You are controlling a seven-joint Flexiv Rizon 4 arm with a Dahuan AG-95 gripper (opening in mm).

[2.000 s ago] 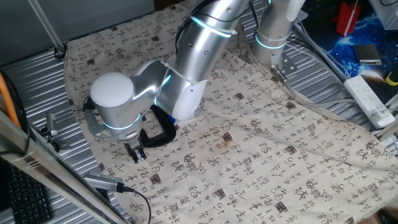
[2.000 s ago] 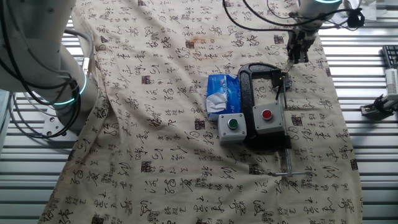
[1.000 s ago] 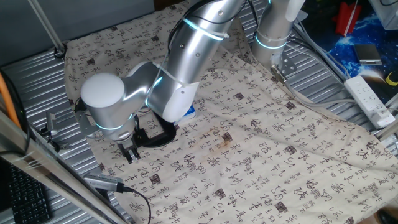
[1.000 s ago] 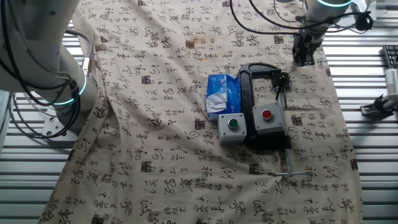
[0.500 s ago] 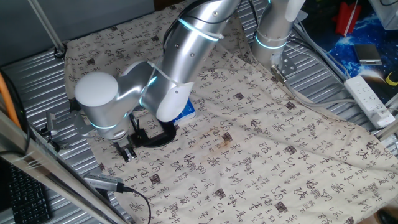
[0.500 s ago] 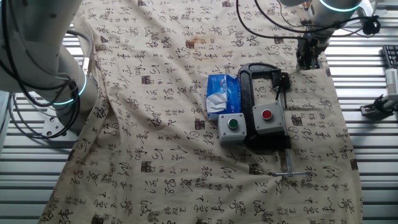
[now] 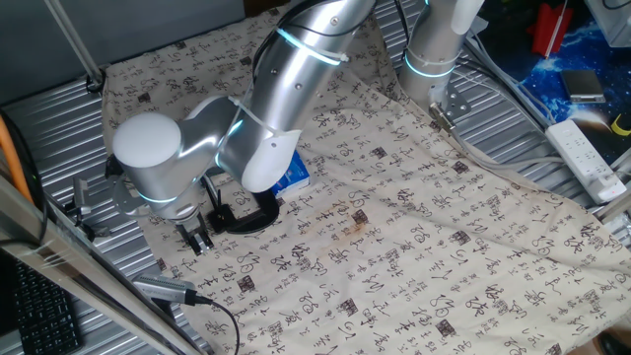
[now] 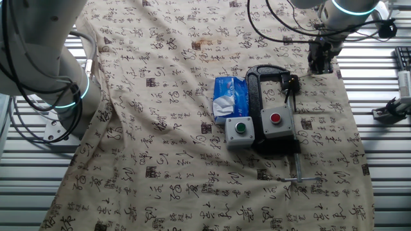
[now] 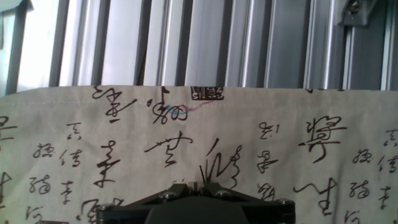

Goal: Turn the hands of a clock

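Spread over a ribbed metal table (image 8: 385,192): a cream cloth printed with black calligraphy (image 8: 167,128), creased, one brownish stain near its far end. Around it a workshop clutter, with a white power strip (image 7: 587,153) at 3 o'clock in one fixed view and a dark keyboard (image 7: 39,306) at 8 o'clock.

On the cloth, seen from the other fixed view: a black C-clamp with a long straight bar (image 8: 252,90), lying flat. Touching it on the 9 o'clock side, a blue tissue box (image 8: 230,97). At its 6 o'clock end, a grey box with a red button (image 8: 276,122) and, beside that, a grey box with a green button (image 8: 239,131).

Over the last two seconds: drifted steadily outward, the two-finger gripper (image 8: 319,61), from just above the clamp's top end to roughly 1 o'clock of it, at the cloth's hem. Confirmed in the hand view: only hem, print and bare metal slats ahead, no clamp in sight. Fingertips (image 9: 202,182) pressed together there, nothing between them.

Likely meaning: not a reach for the clamp but a backing off, either after a turn or to line up afresh. Any clock hands too small to make out, so progress hard to judge. Next contact would call for a return toward 7 o'clock.
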